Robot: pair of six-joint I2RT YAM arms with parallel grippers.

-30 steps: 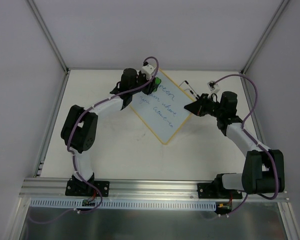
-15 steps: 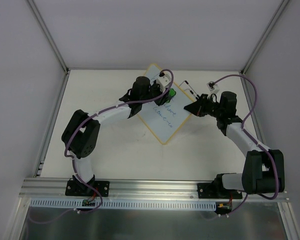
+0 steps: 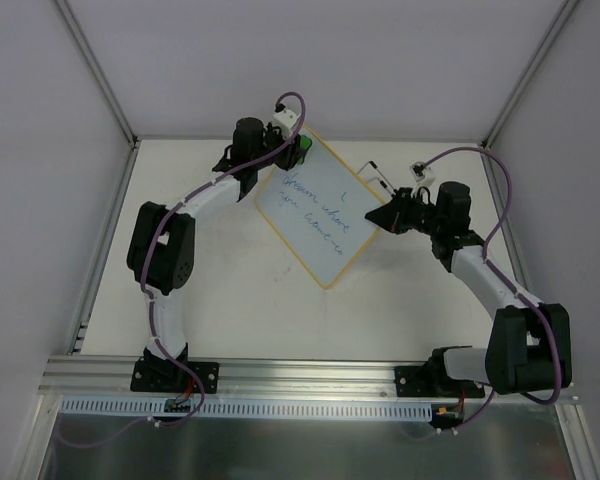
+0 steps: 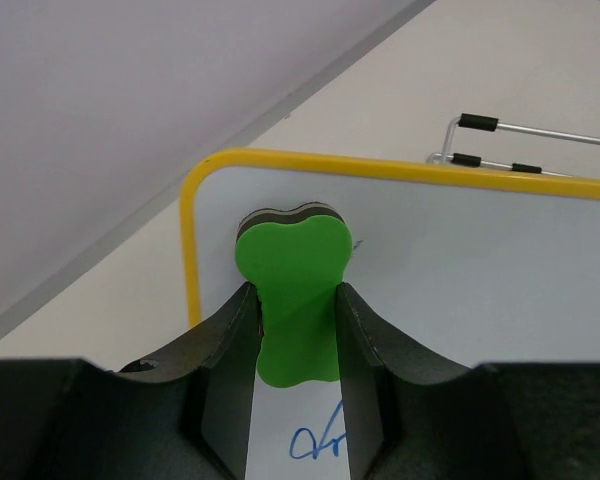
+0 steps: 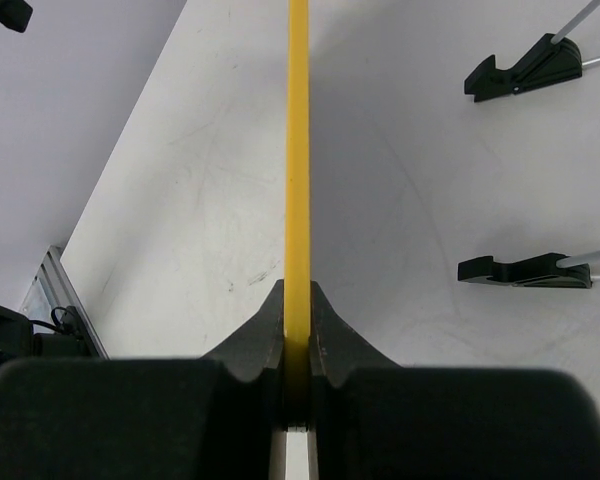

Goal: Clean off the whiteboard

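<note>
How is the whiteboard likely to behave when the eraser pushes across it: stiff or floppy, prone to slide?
Probably stiff: the whiteboard edge runs dead straight from the right gripper. Likely light, being thin and flat. It could pivot or slip, since only that narrow pinch holds it while the eraser presses at another corner.
</note>
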